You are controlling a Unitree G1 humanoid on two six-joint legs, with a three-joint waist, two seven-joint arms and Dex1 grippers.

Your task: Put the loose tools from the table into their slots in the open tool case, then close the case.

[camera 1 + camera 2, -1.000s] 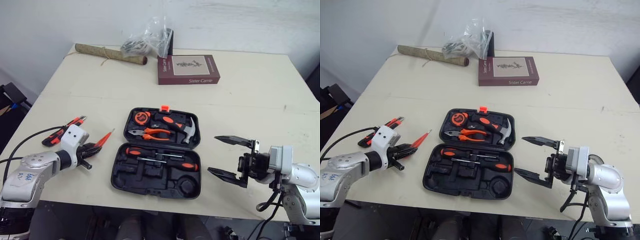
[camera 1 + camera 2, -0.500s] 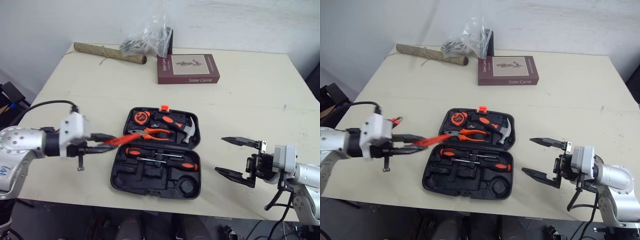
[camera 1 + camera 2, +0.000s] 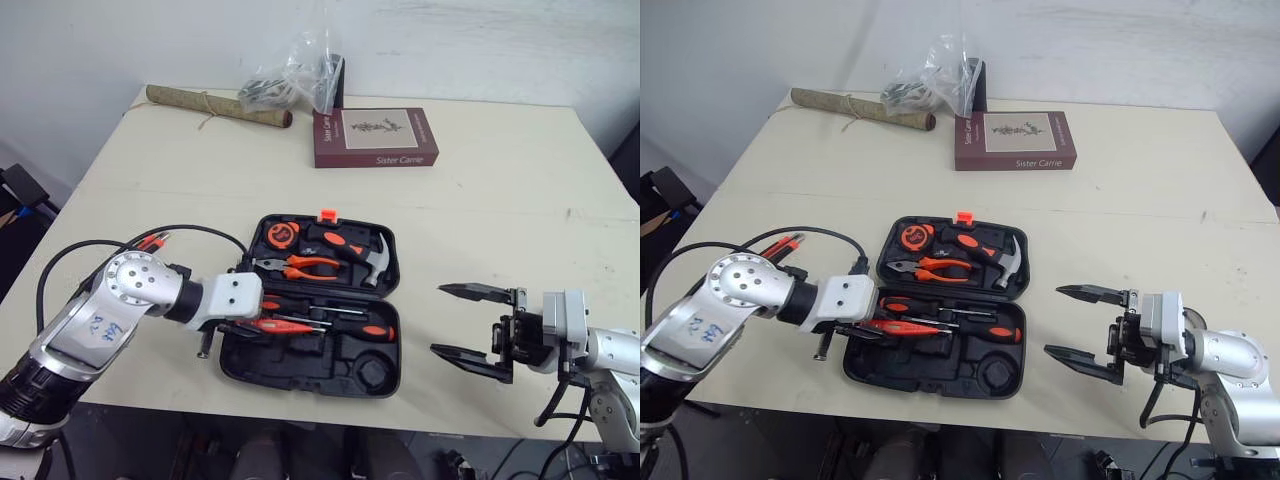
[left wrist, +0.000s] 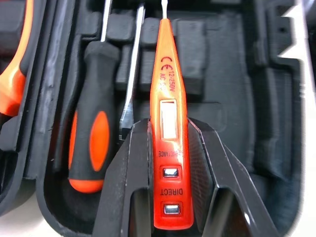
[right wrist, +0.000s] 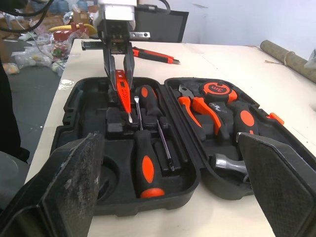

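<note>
Open tool case (image 3: 300,358) near the front edge of the table (image 3: 500,200). In the far half: tape measure (image 3: 283,235), pliers (image 3: 300,267), hammer (image 3: 372,262). In the near half: screwdrivers (image 3: 375,332). Over that near half, left gripper (image 3: 255,323), clamped on an orange tester pen (image 3: 285,326) held low across the slots. Right of the case and apart from it, right gripper (image 3: 462,325), fingers spread wide. Near the left edge, a loose red-and-black tool (image 3: 150,241). Far back: book (image 3: 375,138), plastic bag (image 3: 295,75), rolled mat (image 3: 215,105).
</note>
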